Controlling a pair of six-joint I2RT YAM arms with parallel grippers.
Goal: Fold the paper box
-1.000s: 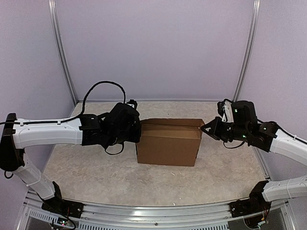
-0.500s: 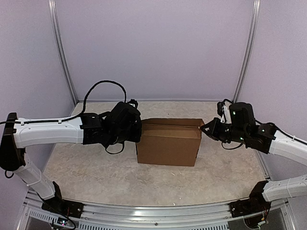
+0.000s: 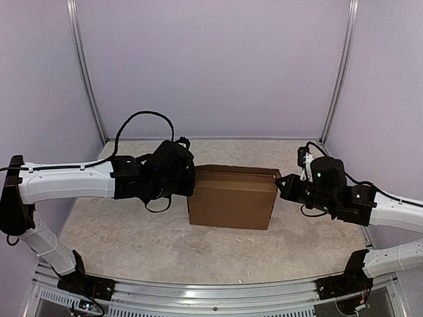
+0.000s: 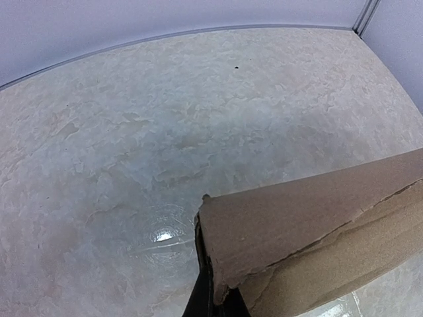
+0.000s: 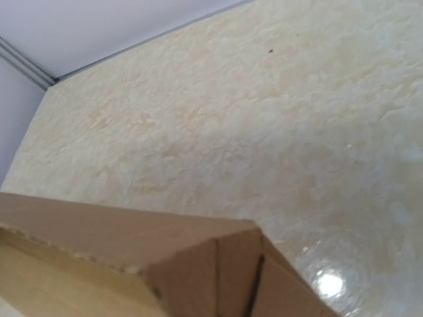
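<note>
The paper box (image 3: 231,198) stands between the jaws. The left jaws are clenched, seemingly pinching its corner. The right jaws are clenched tight at the opposite corner.

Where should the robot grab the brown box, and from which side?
Probably the thin top edge of an end wall of the paper box, coming from the left or right side. Its front face is broad, too wide for the jaws, but the cardboard edges at its ends look thin enough to pinch.

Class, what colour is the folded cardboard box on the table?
Plain brown cardboard box; top external view.
</note>
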